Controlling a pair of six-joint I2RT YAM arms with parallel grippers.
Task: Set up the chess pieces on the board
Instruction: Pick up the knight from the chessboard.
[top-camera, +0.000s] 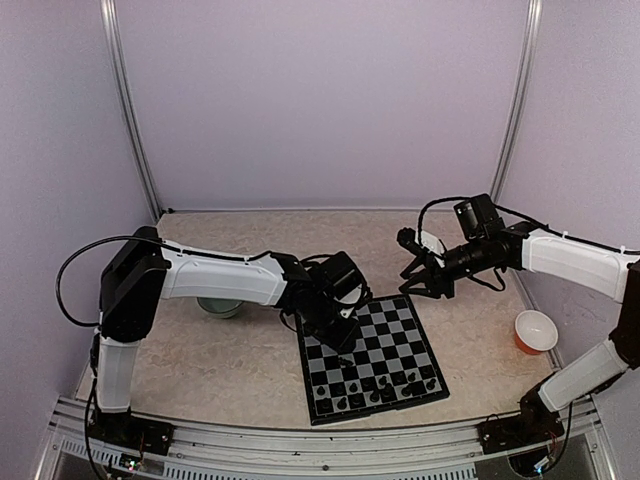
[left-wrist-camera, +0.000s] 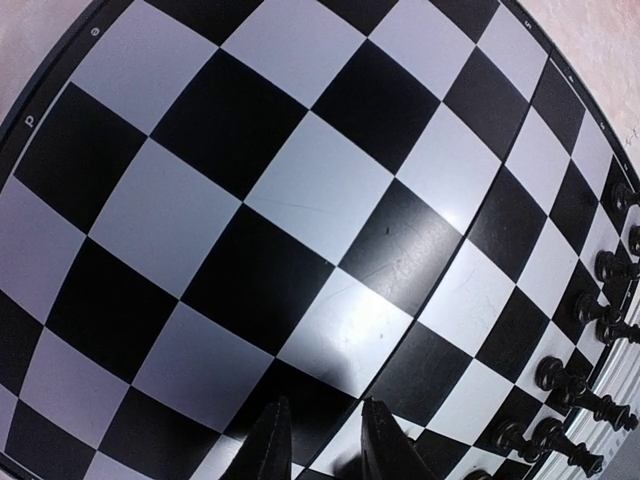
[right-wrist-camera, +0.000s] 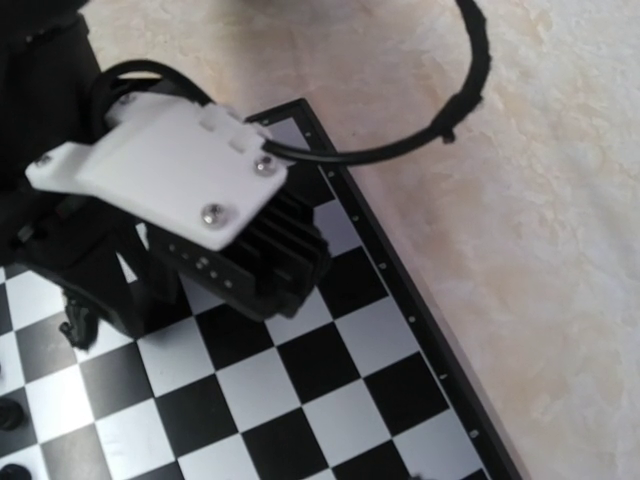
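Note:
The board (top-camera: 385, 335) of black and light grey checks lies at the table's front centre. Several tiny black chess pieces (top-camera: 372, 390) stand in its two nearest rows; they also show at the right edge of the left wrist view (left-wrist-camera: 580, 380). My left gripper (top-camera: 338, 338) hovers low over the board's left middle squares. Its fingers (left-wrist-camera: 385, 445) are apart with nothing between them. My right gripper (top-camera: 412, 275) hangs above the board's far right corner. Its fingers do not show in the right wrist view, which looks down on the board (right-wrist-camera: 330, 370) and the left wrist's camera mount (right-wrist-camera: 170, 170).
A pale green bowl (top-camera: 220, 307) sits behind the left forearm. An orange and white cup (top-camera: 535, 331) stands at the right. The left arm's black cable (right-wrist-camera: 440, 130) loops over the board's far edge. Bare tabletop (right-wrist-camera: 540, 250) lies beyond the board.

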